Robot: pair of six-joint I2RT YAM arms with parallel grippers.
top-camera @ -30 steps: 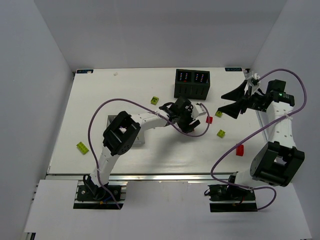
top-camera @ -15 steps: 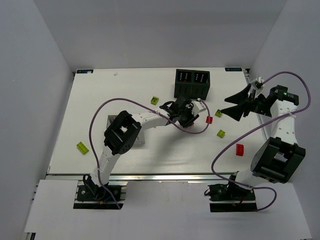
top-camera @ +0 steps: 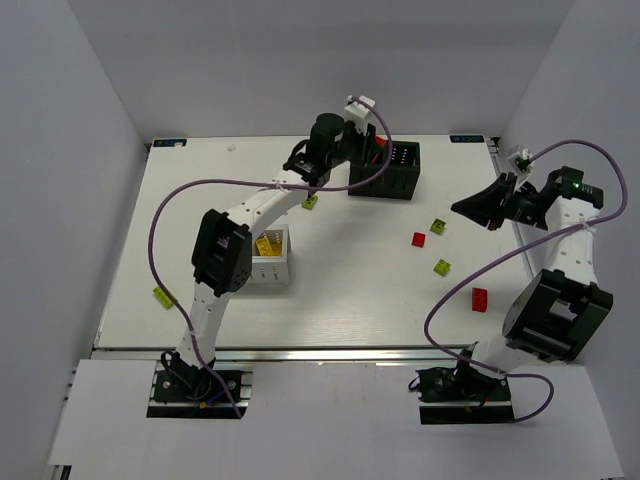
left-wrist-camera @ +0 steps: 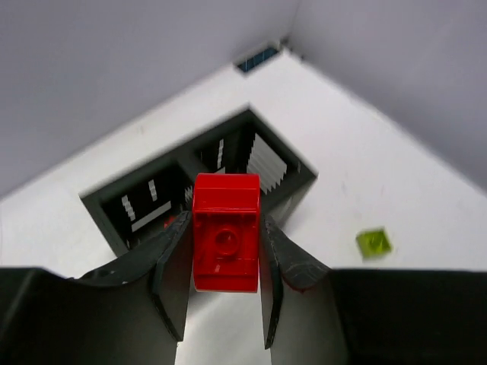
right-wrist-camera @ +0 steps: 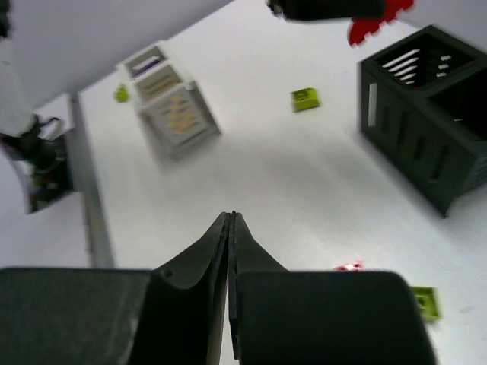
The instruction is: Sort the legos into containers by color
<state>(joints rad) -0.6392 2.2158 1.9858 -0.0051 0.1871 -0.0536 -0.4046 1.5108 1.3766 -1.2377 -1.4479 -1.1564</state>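
My left gripper is shut on a red lego and hangs over the black container at the table's far side. In the right wrist view the same red lego shows above the black container. My right gripper is shut on nothing above the right side of the table, its fingers pressed together. The white container holds yellow legos. Loose on the table lie red legos and green legos.
The left arm stretches from its base up over the white container. White walls close in the table on the left, back and right. A purple cable loops over the table's right part.
The left arm has swung from the table's middle up to the black container, carrying a red lego, and uncovered the white container. The right gripper has gone from wide open to shut.
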